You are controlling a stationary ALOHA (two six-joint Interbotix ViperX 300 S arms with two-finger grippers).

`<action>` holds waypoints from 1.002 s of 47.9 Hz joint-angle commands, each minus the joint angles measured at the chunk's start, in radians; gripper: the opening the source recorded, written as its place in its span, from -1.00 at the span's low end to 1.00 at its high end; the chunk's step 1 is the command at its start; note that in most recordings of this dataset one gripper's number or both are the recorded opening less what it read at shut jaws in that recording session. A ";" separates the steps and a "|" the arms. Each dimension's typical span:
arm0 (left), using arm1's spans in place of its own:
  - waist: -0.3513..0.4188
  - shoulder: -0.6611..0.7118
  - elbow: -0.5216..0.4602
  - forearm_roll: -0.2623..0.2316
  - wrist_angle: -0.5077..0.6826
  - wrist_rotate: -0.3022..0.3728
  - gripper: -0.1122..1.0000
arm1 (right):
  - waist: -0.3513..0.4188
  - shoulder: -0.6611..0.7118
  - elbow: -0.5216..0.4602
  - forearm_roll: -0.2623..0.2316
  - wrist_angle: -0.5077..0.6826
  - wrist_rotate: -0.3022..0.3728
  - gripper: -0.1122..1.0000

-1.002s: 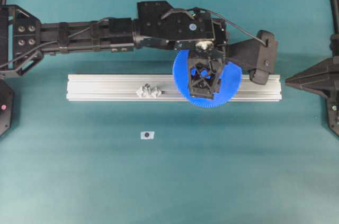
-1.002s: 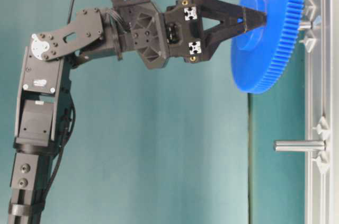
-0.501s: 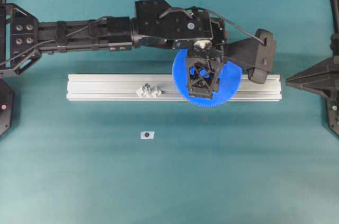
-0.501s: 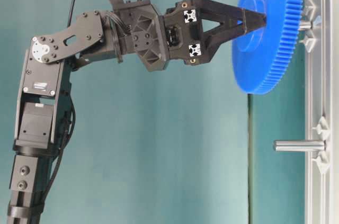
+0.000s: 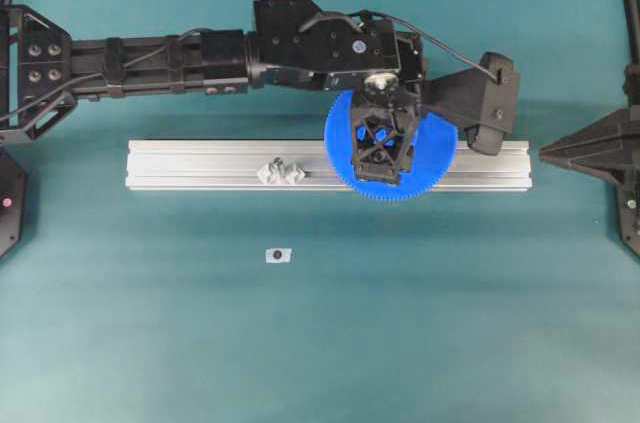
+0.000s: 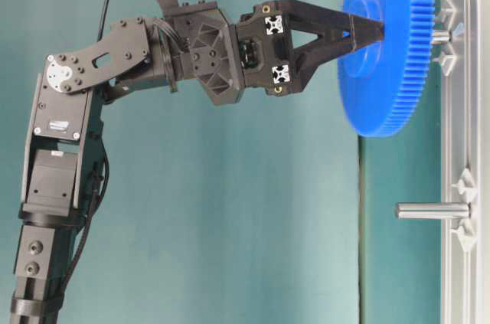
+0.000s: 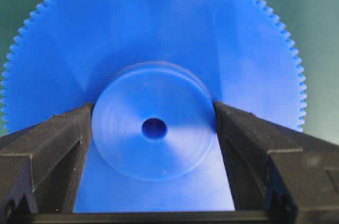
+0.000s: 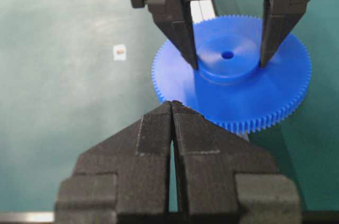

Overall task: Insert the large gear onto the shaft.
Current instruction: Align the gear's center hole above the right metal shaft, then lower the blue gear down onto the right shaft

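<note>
your left gripper (image 7: 153, 128) is clamped on the raised hub of the large gear (image 7: 159, 49), one finger (image 7: 50, 144) on each side of the hub, touching it. the small hole in the hub is open and dark in the wrist view. you hold the gear flat above the aluminium rail (image 5: 200, 165), over its right part. in the table-level view the shaft (image 6: 439, 35) shows just behind the gear, between its clear feet, in line with the hub; you cannot tell there if the pin is already inside the hole. a second, longer pin (image 6: 432, 211) stands free on the same rail, well apart. your right gripper (image 8: 173, 108) is pressed together with nothing inside, parked at the right side. a tiny grey square piece (image 5: 278, 255) lies on the teal table (image 5: 320, 343), apart from the rail.
</note>
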 commanded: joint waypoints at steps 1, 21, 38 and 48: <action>0.015 -0.029 -0.006 0.003 0.003 0.000 0.60 | -0.002 0.006 -0.009 -0.002 -0.005 0.012 -0.76; 0.015 -0.023 -0.031 0.003 0.000 0.000 0.60 | -0.002 0.006 -0.009 -0.002 -0.006 0.012 -0.76; 0.015 -0.015 -0.060 0.003 -0.008 -0.005 0.60 | -0.002 0.006 -0.011 -0.002 -0.006 0.012 -0.76; 0.015 -0.017 -0.060 0.006 -0.011 -0.020 0.76 | -0.002 0.006 -0.012 -0.002 -0.006 0.012 -0.76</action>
